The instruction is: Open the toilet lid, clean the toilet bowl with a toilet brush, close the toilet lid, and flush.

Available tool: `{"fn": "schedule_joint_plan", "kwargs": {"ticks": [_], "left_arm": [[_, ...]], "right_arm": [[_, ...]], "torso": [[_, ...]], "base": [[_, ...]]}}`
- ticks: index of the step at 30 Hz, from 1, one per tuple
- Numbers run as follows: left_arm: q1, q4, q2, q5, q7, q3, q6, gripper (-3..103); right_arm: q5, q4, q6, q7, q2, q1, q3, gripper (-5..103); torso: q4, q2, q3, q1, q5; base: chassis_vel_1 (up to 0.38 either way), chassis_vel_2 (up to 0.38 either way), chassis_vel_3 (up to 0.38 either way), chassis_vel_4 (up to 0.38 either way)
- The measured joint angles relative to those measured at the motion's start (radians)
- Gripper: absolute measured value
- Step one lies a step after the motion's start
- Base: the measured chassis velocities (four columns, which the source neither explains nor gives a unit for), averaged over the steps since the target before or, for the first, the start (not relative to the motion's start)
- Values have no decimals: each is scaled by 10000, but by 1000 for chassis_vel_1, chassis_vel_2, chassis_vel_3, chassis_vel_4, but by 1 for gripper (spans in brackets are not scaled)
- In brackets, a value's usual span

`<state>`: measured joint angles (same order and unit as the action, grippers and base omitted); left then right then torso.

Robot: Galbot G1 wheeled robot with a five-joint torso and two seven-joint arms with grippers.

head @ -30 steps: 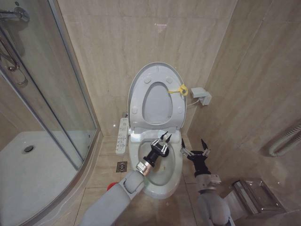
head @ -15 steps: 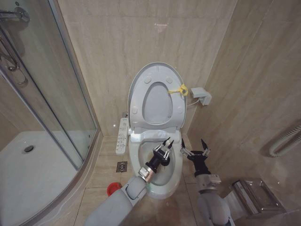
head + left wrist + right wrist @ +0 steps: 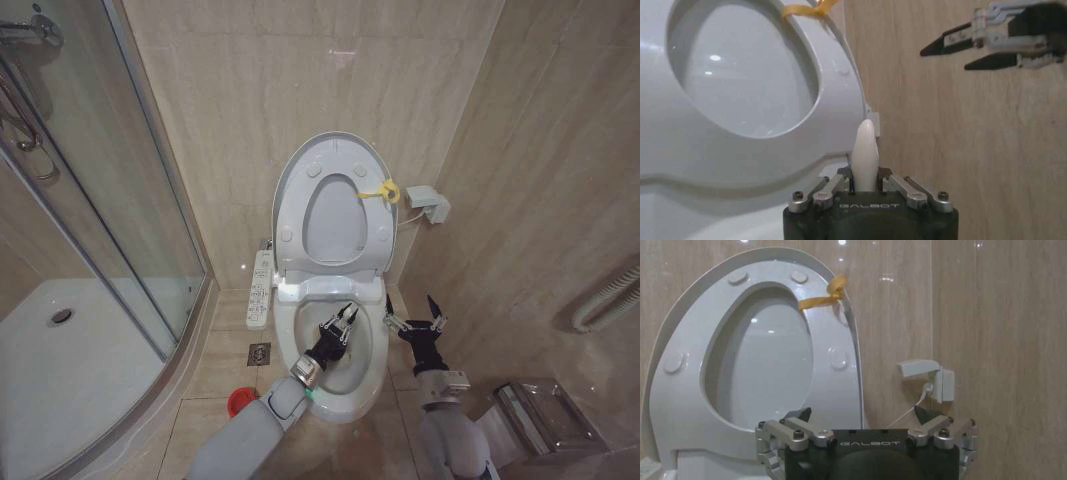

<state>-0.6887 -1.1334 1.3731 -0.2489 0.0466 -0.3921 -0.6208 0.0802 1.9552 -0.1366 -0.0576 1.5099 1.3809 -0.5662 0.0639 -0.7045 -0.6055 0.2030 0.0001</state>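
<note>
The toilet lid (image 3: 335, 215) stands raised against the wall with the ring seat (image 3: 296, 190) in front of it and a yellow tag (image 3: 384, 190) at its rim. Below lies the open toilet bowl (image 3: 288, 322). My left gripper (image 3: 338, 324) hangs over the bowl's inside, shut on the white handle of the toilet brush (image 3: 865, 145). The rest of the brush is hidden. The brush's red holder (image 3: 238, 401) sits on the floor left of the bowl. To the right of the bowl rim my right gripper (image 3: 415, 322) stands open and holds nothing.
A white button panel (image 3: 260, 290) runs along the bowl's left side. A wall socket (image 3: 428, 203) with a cable is right of the lid. The glass shower enclosure (image 3: 90, 230) fills the left. A floor drain (image 3: 259, 353) and a metal holder (image 3: 540, 415) lie low.
My left gripper has moved down, lower over the bowl, with the brush handle still in it. The red holder has come further into view. The right arm has stayed still.
</note>
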Motion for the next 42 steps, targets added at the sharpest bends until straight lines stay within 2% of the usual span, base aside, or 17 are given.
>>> {"fn": "schedule_joint_plan", "kwargs": {"ticks": [5,8,16,18,27,32,36,42], "left_arm": [[-215,-933,-111,4,7,-250,122,22],[-256,-1084,-163,-7,-2,-312,157,22],[92,376,-146,3,-168,71,-183,22],[108,422,-153,4,-170,105,-213,22],[-208,-944,-372,-90,-166,-219,-34,22],[-99,-384,-343,-109,-244,-139,-84,22],[-2,-21,-367,381,-133,112,-3,22],[-134,-811,-482,228,-98,-62,91,22]], "right_arm": [[0,0,0,0,0,0,0,100],[0,0,0,0,0,0,0,100],[0,0,0,0,0,0,-1,100],[0,0,0,0,0,0,0,100],[0,0,0,0,0,0,0,100],[0,0,-1,-1,0,0,-1,100],[0,0,0,0,0,0,0,100],[0,0,0,0,0,0,-1,100]], "torso": [[2,0,0,-1,-2],[1,-1,1,-1,-3],[-1,0,0,0,-1],[-1,0,0,0,-1],[3,0,1,-1,-2],[2,0,0,-1,-2],[-2,0,0,0,-1],[3,0,0,0,-1]], "base": [[0,0,0,0],[0,0,0,0],[0,0,0,0],[0,0,0,0],[0,0,0,0],[0,0,0,0],[0,0,0,0],[0,0,0,0]]}}
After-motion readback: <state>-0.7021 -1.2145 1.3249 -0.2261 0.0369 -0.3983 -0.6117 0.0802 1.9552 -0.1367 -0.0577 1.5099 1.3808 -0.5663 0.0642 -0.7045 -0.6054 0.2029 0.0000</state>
